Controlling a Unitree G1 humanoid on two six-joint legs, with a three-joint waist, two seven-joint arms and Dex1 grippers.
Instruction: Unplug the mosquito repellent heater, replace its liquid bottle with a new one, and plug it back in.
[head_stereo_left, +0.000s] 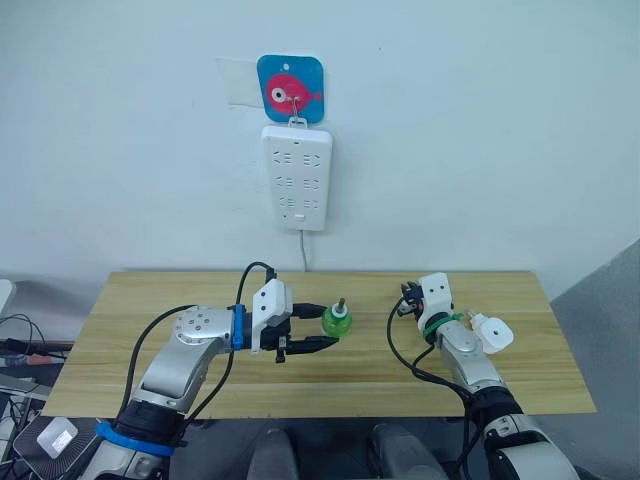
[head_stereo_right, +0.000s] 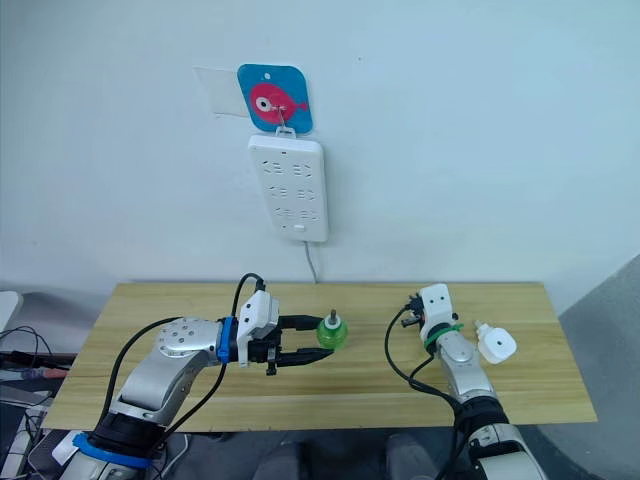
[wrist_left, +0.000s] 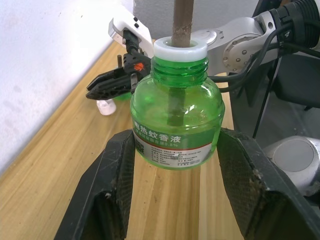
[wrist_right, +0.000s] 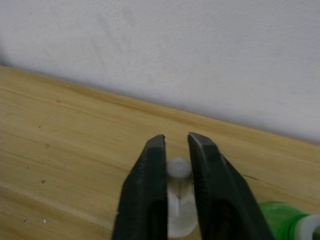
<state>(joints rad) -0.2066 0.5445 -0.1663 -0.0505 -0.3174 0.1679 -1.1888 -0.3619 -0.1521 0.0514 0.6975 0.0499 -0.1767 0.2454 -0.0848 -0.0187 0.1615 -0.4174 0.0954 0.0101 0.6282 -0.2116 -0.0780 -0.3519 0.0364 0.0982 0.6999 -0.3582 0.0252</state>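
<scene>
A green liquid bottle (wrist_left: 175, 115) with a white collar and a brown wick is held upright above the middle of the wooden table (head_stereo_left: 140, 300). My left gripper (head_stereo_left: 328, 327) reaches in from the left and is shut on its sides. On the right, the white mosquito repellent heater (head_stereo_left: 495, 332) lies on the table beside my right arm. In the right wrist view my right gripper (wrist_right: 176, 142) has its fingers close together, with a small whitish cap (wrist_right: 179, 215) between them. A green shape with a white rim (wrist_right: 285, 217) shows beside those fingers.
A tall white power strip (head_stereo_left: 296, 176) hangs on the wall above the table's back edge. It hangs under a blue card with a pink fish (head_stereo_left: 291, 88), and its cord drops behind the table. Loose cables (head_stereo_left: 25, 345) lie off the table's left end.
</scene>
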